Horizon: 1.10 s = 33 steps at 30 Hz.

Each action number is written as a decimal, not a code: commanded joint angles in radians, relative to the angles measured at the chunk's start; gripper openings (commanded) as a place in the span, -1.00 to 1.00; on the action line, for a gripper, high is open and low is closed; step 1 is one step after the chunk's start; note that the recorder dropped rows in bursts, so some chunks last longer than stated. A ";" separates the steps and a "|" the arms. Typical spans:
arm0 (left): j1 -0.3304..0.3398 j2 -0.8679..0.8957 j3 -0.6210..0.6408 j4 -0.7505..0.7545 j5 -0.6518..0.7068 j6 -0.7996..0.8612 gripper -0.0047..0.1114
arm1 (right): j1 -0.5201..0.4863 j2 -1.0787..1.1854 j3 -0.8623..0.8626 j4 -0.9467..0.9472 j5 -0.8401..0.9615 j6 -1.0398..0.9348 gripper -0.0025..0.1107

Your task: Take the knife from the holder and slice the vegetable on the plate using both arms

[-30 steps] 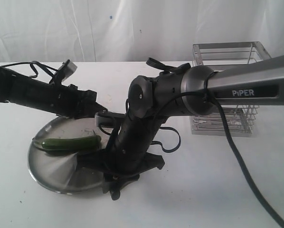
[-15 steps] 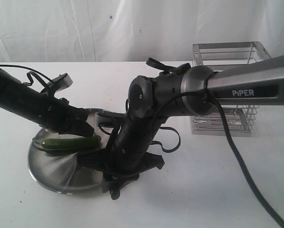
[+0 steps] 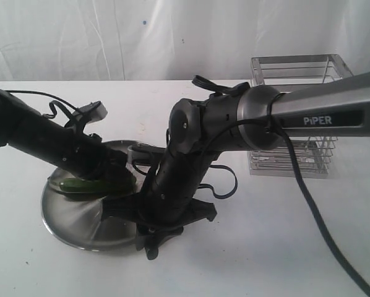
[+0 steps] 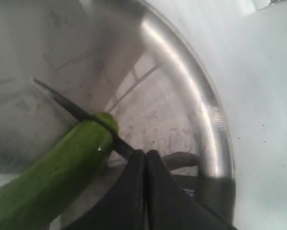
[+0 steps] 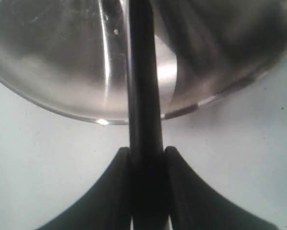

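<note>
The dark-green vegetable (image 3: pixel 89 185) lies across the back of the steel plate (image 3: pixel 73 223). My left gripper (image 3: pixel 122 173) is shut with nothing between its fingers, its tips right by the vegetable's blunt end. In the left wrist view that gripper (image 4: pixel 146 153) sits beside the vegetable (image 4: pixel 62 167), and the thin blade of the knife (image 4: pixel 62 101) crosses that pale end. My right gripper (image 3: pixel 146 235) hangs at the plate's near right rim. In its wrist view it (image 5: pixel 146 151) is shut on the knife's black handle (image 5: pixel 142 72), which reaches over the plate (image 5: pixel 62 72). The wire holder (image 3: pixel 296 111) stands back right.
The right arm's grey forearm (image 3: pixel 321 111) and its cable (image 3: pixel 315 210) cross in front of the holder. A white cloth (image 3: pixel 259 247) covers the table, with a white curtain (image 3: pixel 141 37) behind.
My left arm has dropped, bringing its shut gripper down beside the vegetable's right end. The plate has slid slightly right. The right arm has hardly moved.
</note>
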 commanded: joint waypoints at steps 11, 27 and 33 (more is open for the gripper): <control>-0.020 -0.004 0.071 -0.127 0.010 0.098 -0.92 | 0.000 -0.009 -0.002 0.005 -0.022 -0.011 -0.96; -0.016 -0.031 0.071 -0.180 0.055 0.112 -0.92 | 0.000 -0.009 -0.002 0.005 -0.020 -0.011 -0.96; 0.052 -0.134 0.071 -0.144 0.002 0.112 -0.92 | 0.000 -0.009 -0.002 0.005 -0.035 -0.011 -0.96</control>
